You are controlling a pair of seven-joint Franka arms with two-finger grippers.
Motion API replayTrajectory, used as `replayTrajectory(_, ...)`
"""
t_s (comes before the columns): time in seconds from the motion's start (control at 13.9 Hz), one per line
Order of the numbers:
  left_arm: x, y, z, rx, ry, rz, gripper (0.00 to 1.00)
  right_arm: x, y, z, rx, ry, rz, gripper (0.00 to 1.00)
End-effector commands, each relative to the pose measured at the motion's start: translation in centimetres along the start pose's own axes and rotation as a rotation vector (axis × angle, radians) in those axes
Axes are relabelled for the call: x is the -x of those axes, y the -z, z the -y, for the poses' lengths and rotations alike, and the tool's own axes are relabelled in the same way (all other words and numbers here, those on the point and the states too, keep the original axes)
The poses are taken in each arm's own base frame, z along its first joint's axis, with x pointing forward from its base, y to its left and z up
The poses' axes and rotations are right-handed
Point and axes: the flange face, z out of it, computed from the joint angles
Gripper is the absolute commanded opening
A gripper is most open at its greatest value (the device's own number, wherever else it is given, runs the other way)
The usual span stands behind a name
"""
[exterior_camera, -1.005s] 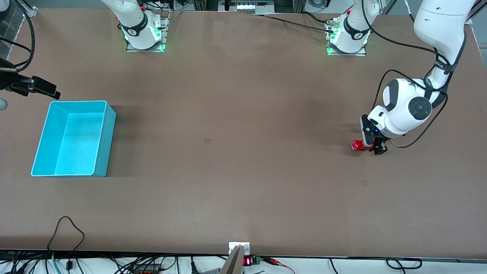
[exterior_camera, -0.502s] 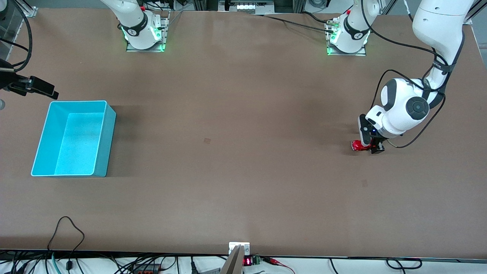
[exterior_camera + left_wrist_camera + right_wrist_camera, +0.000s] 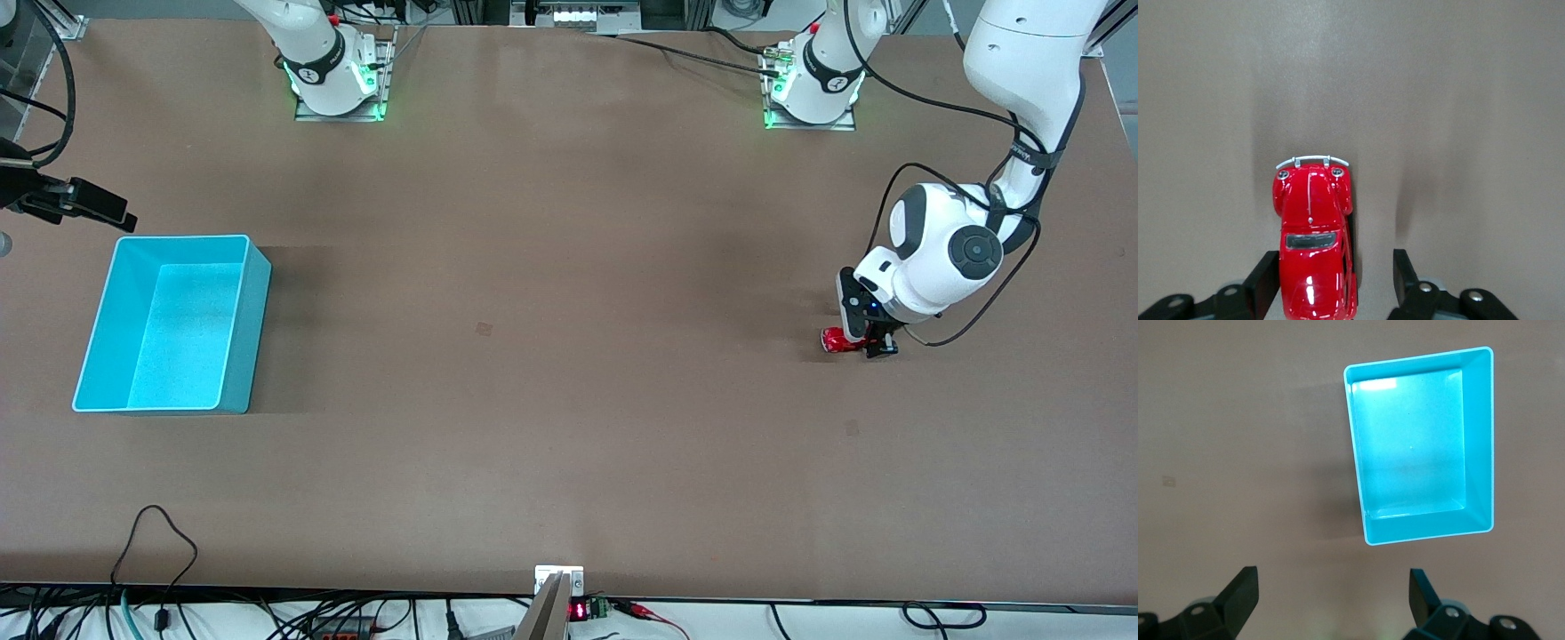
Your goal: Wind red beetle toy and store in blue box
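Left end effector (image 3: 867, 345) is settling lower around the tiny glossy red beetle toy car (image 3: 836, 340), fingers spread wide, not gripping. Right end effector (image 3: 1331, 597) is waiting wide open above the light blue open-topped plastic box (image 3: 169, 323) on the desk (image 3: 551, 356).

The table (image 3: 569, 356) between the blue box (image 3: 171, 324) and the red beetle toy (image 3: 836, 340) is left as bare surface. The toy is straddled by the spread fingers of the left gripper (image 3: 1337, 277), one finger touching its side, a gap left at the other. The box's open top is unblocked; the right gripper (image 3: 1331, 590), fingers apart, is held above beside it.
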Motion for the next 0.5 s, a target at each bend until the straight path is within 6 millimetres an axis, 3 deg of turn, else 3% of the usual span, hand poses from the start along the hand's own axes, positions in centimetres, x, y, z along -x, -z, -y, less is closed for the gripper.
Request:
replayTrajectory(0.0,0.11,0.0,-0.24,-0.008,-0.017,-0.004,0.45,0.09,0.23,-0.09,-0.003,-0.006,0.004,1.0)
replayTrajectory(0.14,0.11,0.0,-0.24,-0.008,-0.018,-0.003,0.37,0.1,0.23,0.0,-0.003,-0.006,0.004,1.0)
replayTrajectory(0.43,0.1,-0.19,-0.31,-0.002,-0.022,-0.002,0.35,0.11,0.21,0.0,-0.003,-0.006,0.006,1.0)
